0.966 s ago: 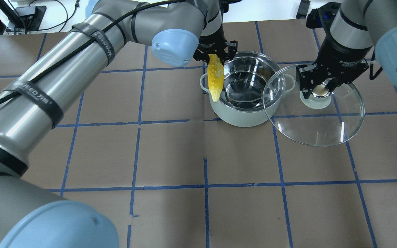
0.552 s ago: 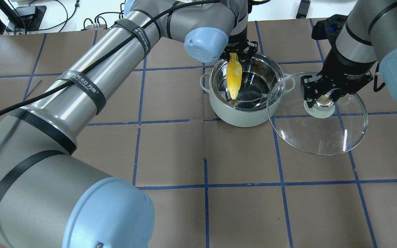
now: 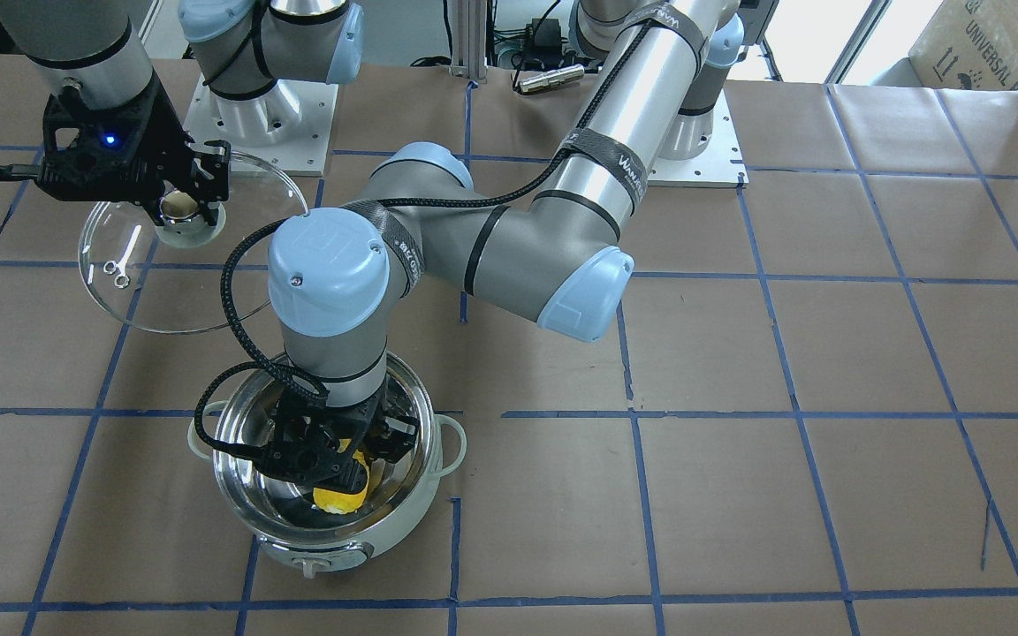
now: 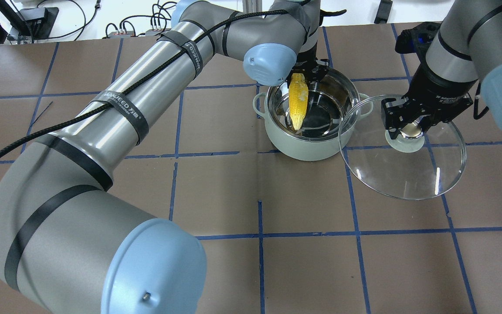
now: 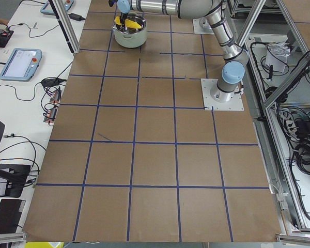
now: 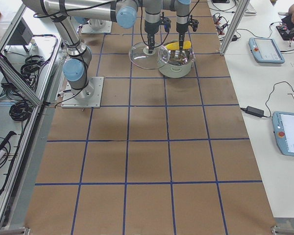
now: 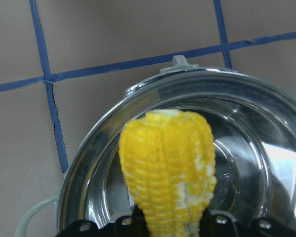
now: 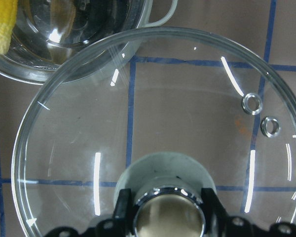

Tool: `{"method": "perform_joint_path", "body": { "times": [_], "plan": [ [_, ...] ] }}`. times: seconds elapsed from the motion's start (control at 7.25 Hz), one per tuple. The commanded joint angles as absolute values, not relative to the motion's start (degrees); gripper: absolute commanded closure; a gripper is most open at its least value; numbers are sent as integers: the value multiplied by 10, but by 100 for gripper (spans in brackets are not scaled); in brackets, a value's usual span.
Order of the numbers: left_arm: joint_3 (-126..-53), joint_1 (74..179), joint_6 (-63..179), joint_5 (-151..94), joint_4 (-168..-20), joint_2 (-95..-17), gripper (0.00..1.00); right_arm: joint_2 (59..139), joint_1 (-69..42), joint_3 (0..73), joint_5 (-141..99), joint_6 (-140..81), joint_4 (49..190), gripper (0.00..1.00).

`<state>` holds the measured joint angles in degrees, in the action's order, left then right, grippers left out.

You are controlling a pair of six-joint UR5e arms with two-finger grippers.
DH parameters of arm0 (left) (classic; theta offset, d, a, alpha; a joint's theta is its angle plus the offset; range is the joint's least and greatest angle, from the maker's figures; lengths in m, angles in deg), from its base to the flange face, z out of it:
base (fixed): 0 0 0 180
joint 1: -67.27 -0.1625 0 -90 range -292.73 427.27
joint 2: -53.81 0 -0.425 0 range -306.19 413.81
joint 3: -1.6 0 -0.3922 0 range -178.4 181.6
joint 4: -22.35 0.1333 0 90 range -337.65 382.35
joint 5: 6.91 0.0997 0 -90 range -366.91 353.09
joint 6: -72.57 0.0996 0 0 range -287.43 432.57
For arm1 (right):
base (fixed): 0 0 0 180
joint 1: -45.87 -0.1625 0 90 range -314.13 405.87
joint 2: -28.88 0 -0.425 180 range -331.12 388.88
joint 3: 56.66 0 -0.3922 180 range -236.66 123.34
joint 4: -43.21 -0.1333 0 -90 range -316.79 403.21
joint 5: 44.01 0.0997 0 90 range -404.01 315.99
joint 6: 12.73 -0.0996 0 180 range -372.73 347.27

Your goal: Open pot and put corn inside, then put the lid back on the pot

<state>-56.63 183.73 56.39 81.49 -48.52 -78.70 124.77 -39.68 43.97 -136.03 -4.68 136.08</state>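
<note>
One second has taken the corn (image 4: 298, 101) from hanging outside the pot's (image 4: 303, 148) 9 o'clock rim to well inside its mouth. It now lies about level over the steel bottom, on the bowl's 10 o'clock side in the overhead view. My left gripper (image 4: 305, 73) pinches the corn partway along, so nothing is released yet. I judge the opening step done and the drop next.

The lid (image 4: 408, 179) has drifted slightly outward, held off at the pot's 4 o'clock. Its glass edge overlaps the pot's rim in view, and my right gripper (image 4: 409, 126) is clamped on the knob (image 4: 409, 131).

Counting up:
- one corn
- one pot, with two loop handles (image 4: 258, 104) and one dial (image 3: 325, 556)
- one lid, with two small ringed holes (image 8: 251, 103)
- two grippers, both occupied
</note>
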Motion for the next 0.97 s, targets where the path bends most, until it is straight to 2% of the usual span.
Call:
{"method": "perform_joint_path", "body": {
  "times": [0.0, 0.41, 0.83],
  "plan": [
    [-571, 1833, 572, 817, -487, -775, 0, 1248, -397, 440, -1360, -47, 1360, 49],
    [-607, 1794, 645, 822, -502, -733, 0, 1243, -407, 422, -1351, -65, 1369, 48],
    [-781, 1689, 697, 821, -516, -572, 0, 1173, -468, 352, -1352, -108, 1372, 48]
  ]
}}
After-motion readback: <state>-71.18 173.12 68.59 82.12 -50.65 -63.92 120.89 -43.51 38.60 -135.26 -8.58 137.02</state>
